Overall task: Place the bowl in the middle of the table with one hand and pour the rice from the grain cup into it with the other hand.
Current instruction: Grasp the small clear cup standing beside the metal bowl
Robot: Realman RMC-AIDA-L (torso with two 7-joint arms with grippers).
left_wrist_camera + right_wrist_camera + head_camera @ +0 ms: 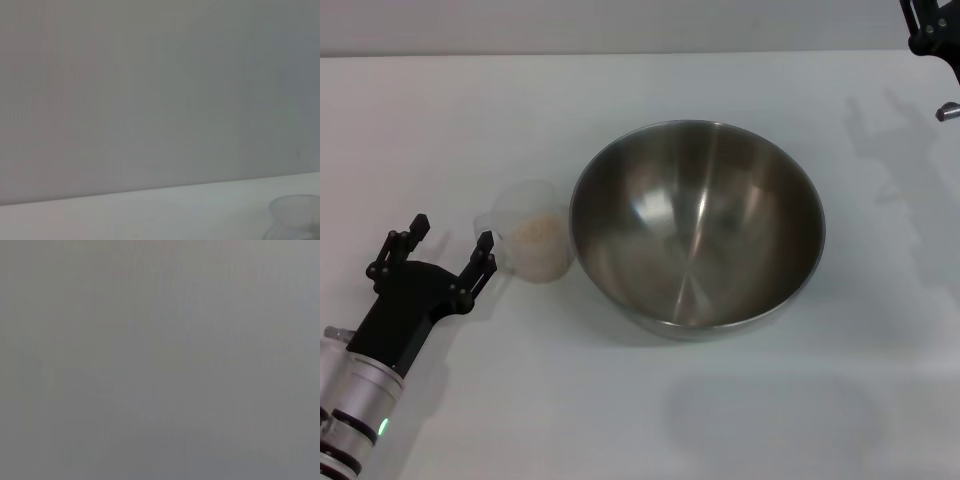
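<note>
The large steel bowl [697, 228] sits empty near the middle of the white table [620, 400]. The clear grain cup [530, 243] stands upright against the bowl's left side, with pale rice [538, 234] inside. My left gripper [448, 250] is open just left of the cup, its near finger close to the cup's handle, not around it. The cup's rim also shows in the left wrist view [295, 207]. My right arm [932, 28] is raised at the far right corner; its gripper's fingers are out of view.
The table's far edge meets a grey wall [620, 25]. The right wrist view shows only plain grey.
</note>
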